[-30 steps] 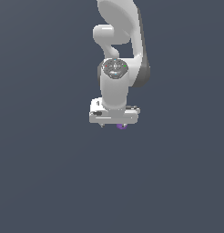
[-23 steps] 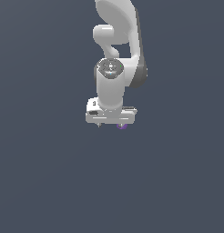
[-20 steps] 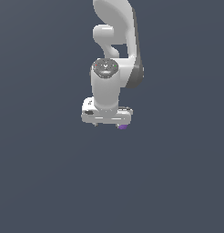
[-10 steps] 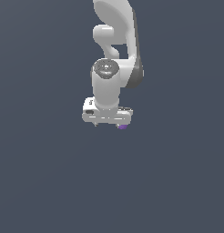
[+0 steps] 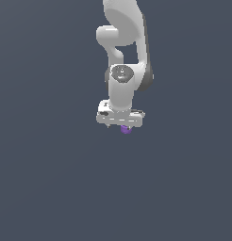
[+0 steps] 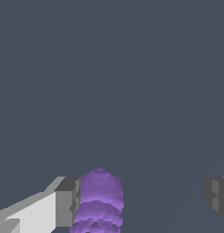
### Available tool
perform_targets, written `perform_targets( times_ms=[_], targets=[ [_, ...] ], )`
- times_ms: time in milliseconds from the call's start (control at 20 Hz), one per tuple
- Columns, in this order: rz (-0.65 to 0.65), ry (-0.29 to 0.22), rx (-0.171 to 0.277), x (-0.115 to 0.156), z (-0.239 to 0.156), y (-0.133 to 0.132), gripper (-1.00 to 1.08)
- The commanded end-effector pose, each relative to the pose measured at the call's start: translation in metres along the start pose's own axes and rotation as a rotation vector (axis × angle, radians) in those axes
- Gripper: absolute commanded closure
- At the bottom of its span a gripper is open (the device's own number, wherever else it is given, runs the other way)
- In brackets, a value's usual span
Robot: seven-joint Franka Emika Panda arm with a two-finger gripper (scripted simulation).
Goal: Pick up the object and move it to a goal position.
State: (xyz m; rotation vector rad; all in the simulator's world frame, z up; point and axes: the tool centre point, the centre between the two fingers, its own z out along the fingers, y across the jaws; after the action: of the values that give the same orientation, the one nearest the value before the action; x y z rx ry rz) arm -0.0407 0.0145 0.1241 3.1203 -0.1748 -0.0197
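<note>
The tool stands wide, straddling the purple object, which sits between its fingers against one pad, the other well apart, so closing should likely grip it.

Open room on all sides of the pincer

The worktop lies bare from twelve o'clock round to eleven, with nothing standing in any path. In the wrist view the purple object touches one finger pad, with a wide free gap to the other pad.
</note>
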Motion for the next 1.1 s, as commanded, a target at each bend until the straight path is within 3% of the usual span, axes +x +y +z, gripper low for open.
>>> perform_targets(
  times_ms=[0,500,1050],
  targets=[
    [0.017,0.003,0.005,-0.015,0.010,-0.011,-0.92],
    [0.061,0.010,0.016,-0.055,0.032,-0.035,-0.92],
    [0.065,0.010,0.017,-0.059,0.042,-0.038,-0.92]
  ],
)
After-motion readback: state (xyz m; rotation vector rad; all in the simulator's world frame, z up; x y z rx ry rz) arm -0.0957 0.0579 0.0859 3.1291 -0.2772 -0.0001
